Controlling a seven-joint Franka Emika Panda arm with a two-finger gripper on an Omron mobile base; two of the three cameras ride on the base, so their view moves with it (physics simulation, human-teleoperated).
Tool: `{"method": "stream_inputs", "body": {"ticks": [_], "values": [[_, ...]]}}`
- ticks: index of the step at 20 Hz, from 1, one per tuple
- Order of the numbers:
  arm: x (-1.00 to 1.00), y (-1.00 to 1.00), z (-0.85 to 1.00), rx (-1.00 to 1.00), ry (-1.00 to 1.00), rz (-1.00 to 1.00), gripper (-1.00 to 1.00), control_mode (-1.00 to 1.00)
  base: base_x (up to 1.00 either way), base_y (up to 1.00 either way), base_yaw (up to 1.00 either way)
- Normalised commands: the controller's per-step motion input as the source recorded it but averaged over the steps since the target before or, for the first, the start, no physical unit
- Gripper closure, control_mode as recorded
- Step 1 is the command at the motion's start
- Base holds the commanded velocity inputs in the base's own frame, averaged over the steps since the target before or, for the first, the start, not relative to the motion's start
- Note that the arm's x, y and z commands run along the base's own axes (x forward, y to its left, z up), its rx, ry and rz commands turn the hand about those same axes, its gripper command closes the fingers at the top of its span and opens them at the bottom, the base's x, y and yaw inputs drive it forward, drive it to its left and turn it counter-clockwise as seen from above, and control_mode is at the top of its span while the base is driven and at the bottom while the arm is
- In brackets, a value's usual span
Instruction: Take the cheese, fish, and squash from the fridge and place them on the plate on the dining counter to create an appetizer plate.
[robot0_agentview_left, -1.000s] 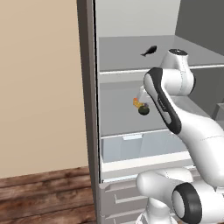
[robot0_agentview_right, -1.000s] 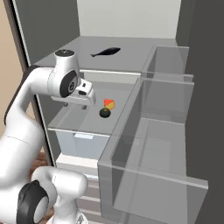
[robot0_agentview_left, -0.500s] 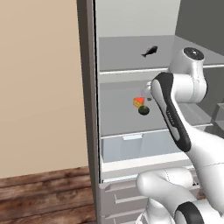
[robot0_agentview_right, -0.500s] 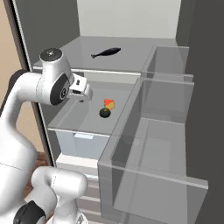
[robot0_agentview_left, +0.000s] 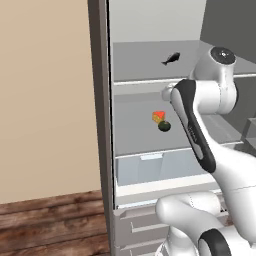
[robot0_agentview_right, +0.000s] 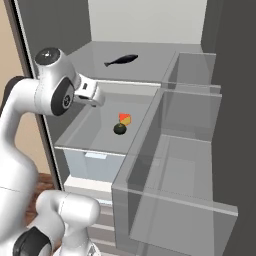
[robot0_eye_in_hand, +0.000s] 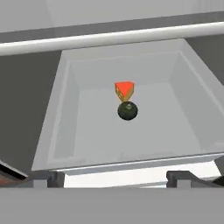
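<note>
The fridge (robot0_agentview_left: 100, 110) stands open. The black fish (robot0_agentview_left: 171, 59) (robot0_agentview_right: 121, 60) lies on its upper shelf. On the shelf below, the cheese (robot0_agentview_left: 158, 117) (robot0_agentview_right: 125, 118) (robot0_eye_in_hand: 124, 90) sits just behind the dark green squash (robot0_agentview_left: 164, 126) (robot0_agentview_right: 119, 129) (robot0_eye_in_hand: 127, 110), the two almost touching. My gripper (robot0_agentview_right: 96, 97) (robot0_eye_in_hand: 114, 179) hovers open at the front of that lower shelf, short of both, with nothing between its fingers. The plate and the dining counter are out of view.
A translucent drawer (robot0_agentview_left: 150, 167) (robot0_agentview_right: 95, 165) sits under the lower shelf. Clear door bins (robot0_agentview_right: 190, 150) stand close on the right. The upper shelf's front edge (robot0_eye_in_hand: 109, 39) runs above the hand. Beige wall (robot0_agentview_left: 45, 100) and wood floor (robot0_agentview_left: 50, 220) lie left.
The arm has risen and its hand has lifted slightly at the shelf front. Cheese, squash and fish have stayed put.
</note>
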Motion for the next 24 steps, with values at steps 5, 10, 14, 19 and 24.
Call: {"method": "stream_inputs", "body": {"ticks": [5, 10, 14, 19, 24], "values": [[0.27, 0.0, 0.35, 0.0, 0.04, -0.2, -1.0, -1.0, 0.0, 0.0, 0.0], [0.41, 0.0, 0.39, 0.0, 0.06, -0.1, -1.0, -1.0, 0.0, 0.0, 0.0], [0.63, 0.0, 0.24, 0.02, 0.04, -0.02, -1.0, -1.0, 0.0, 0.0, 0.0], [0.62, -0.08, 0.04, 0.01, 0.02, 0.0, -1.0, -1.0, 0.0, 0.0, 0.0], [0.6, -0.09, 0.0, 0.0, 0.0, 0.0, -1.0, -1.0, 0.0, 0.0, 0.0]]}}
